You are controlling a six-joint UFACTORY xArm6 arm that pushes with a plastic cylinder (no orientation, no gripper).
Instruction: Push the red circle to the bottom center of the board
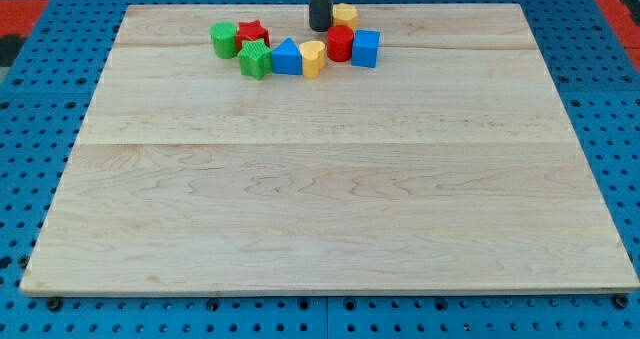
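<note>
The red circle point(340, 43) stands near the view's top centre of the wooden board point(330, 199), between a yellow heart point(313, 57) on its left and a blue cube point(366, 48) on its right. My tip point(319, 28) is just up and left of the red circle, close to it. A yellow block point(345, 14) sits just to the right of the rod.
A blue triangle point(287, 57), a green star point(255, 59), a red star point(253, 33) and a green circle point(224, 39) lie in a cluster left of the yellow heart. A blue pegboard point(30, 129) surrounds the board.
</note>
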